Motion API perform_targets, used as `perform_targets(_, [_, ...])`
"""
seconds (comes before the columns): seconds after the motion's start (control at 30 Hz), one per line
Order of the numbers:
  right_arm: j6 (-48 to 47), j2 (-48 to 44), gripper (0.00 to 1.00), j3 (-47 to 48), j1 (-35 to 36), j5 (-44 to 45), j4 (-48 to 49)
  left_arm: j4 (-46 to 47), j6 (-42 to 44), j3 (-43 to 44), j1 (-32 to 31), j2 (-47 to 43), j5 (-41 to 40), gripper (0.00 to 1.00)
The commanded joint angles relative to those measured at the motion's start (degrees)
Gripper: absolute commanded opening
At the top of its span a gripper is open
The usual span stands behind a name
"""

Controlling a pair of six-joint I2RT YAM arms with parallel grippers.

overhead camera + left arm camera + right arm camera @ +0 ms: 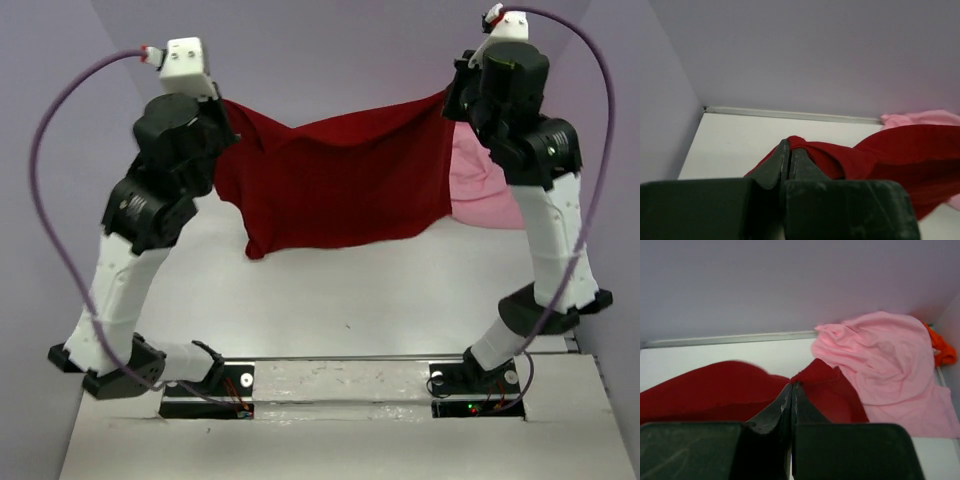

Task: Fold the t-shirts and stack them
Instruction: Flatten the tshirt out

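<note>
Pinching a corner each, the left claw [788, 145] and right claw [791, 386] hold the dark red shirt [340, 190] up, likely to spread it flat.

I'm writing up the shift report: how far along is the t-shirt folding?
Done: nothing yet; no folded shirt or stack shows. In hand: the dark red t-shirt hangs spread between the left gripper and right gripper, each shut on its upper edge. Left: the pink t-shirt lies crumpled at the back right, the orange t-shirt bunched behind it; all three need folding and stacking.
</note>
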Motion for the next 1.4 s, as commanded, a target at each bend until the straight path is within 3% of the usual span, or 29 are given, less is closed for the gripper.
perform_targets(0.0, [-0.5, -12.3, 0.00, -0.4, 11.6, 9.6, -2.9, -8.4, -5.7, 6.4, -6.9, -8.8, -6.9, 0.00])
perform_targets(0.03, [0.5, -14.0, 0.00, 0.3, 12.8, 10.9, -6.0, -12.3, -7.1, 7.3, -10.3, -11.4, -9.6, 0.00])
perform_targets(0.1, [2.5, -20.7, 0.00, -1.2, 14.5, 10.4, -6.6, -14.4, -9.7, 7.0, -11.1, -16.1, -8.9, 0.00])
perform_targets(0.23, [3.4, -28.1, 0.00, -2.2, 14.5, 8.5, -8.8, -12.9, -9.5, 4.0, -8.8, -23.6, 0.2, 0.00])
perform_targets(0.3, [2.8, -27.9, 0.00, -0.2, 14.5, 8.2, -10.3, -12.8, -7.8, 8.6, -3.6, -23.3, 4.2, 0.00])
perform_targets(0.5, [0.0, -23.8, 0.00, 2.9, 14.5, 7.9, -9.2, -12.2, -8.8, 9.3, -2.3, -17.1, 7.6, 0.00])
perform_targets(0.6, [-1.4, -19.2, 0.00, 4.1, 14.5, 8.5, -6.8, -10.5, -6.7, 13.4, -3.0, -14.1, 4.1, 0.00])
perform_targets(0.73, [-5.2, -11.2, 0.00, 8.1, 14.5, 9.8, 0.3, -10.5, -2.7, 24.7, -12.6, -2.5, -6.0, 0.00])
perform_targets(0.83, [-6.8, -4.1, 0.00, 9.4, 14.5, 11.5, 3.2, -5.1, 1.9, 22.4, -15.8, 2.3, -14.8, 0.00])
perform_targets(0.9, [-7.3, -0.6, 0.00, 9.3, 14.5, 12.2, 4.4, -3.1, 2.5, 18.2, -11.9, 4.1, -13.2, 0.00])
perform_targets(0.93, [-7.2, 2.3, 0.00, 9.4, 13.1, 12.1, 5.0, -2.8, 0.5, 17.1, -9.1, 5.5, -6.5, 0.00])
perform_targets(1.03, [-5.1, 5.1, 0.00, 8.2, 8.5, 6.5, 6.7, 1.0, -1.9, 12.2, 0.9, 7.3, 2.8, 0.00])
perform_targets(1.1, [-5.8, 6.1, 0.00, 6.8, 6.1, 5.1, 8.5, 1.5, -1.1, 11.1, 4.5, 9.6, 4.4, 0.00])
perform_targets(1.37, [-5.0, 0.2, 0.00, -0.4, 3.6, 0.7, 10.5, 3.8, -0.7, 10.9, 6.7, 6.9, 4.1, 0.00])
